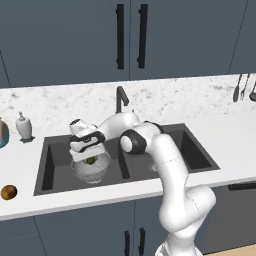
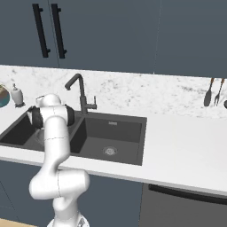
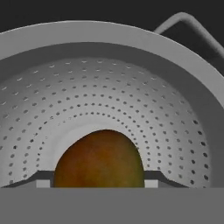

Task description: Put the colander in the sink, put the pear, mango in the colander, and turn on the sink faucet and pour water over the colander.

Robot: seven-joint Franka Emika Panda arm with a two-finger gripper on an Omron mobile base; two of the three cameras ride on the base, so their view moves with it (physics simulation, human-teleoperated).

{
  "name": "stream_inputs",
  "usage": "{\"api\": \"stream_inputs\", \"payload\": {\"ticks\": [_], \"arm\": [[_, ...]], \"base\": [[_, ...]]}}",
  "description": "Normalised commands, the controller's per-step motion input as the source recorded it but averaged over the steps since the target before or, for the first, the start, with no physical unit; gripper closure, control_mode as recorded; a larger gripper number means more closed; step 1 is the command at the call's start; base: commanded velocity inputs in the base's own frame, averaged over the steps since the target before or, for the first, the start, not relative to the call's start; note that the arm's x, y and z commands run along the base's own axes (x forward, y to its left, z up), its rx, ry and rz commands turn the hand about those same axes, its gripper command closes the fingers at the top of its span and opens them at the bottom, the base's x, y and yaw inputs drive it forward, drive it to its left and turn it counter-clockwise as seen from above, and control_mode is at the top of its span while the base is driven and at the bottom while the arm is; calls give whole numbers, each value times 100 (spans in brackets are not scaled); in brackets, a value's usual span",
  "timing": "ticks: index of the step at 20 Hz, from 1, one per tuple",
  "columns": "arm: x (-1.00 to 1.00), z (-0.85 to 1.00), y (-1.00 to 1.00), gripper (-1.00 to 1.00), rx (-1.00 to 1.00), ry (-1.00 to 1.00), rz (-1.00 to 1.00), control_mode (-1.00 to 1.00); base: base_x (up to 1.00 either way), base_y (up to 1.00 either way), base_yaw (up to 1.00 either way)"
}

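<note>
Hovering over the round silvery-grey perforated metal colander (image 1: pixel 91 169) in the left basin of the dark grey double-basin sink (image 1: pixel 195 150): hand (image 3: pixel 99 183), fingers parted around an orange-brown oval fruit (image 3: pixel 99 159). Grip or mere contact: cannot tell. Behind the sink, tall dark angular faucet (image 1: pixel 120 98).

Arm bent low leftward, claw (image 1: pixel 90 156) downward, fingers around a fruit.
</note>
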Motion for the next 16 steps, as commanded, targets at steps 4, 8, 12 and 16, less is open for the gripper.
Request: {"api": "stream_inputs", "payload": {"ticks": [4, 8, 12, 16], "arm": [[2, -28, 0, 100, 0, 0, 0, -100], [0, -23, -1, 100, 0, 0, 0, -100], [-14, -6, 0, -100, 1, 0, 0, -100], [-25, 0, 0, -100, 1, -4, 0, -100]], "base": [[0, 0, 0], [0, 0, 0], [0, 0, 0], [0, 0, 0]]}}
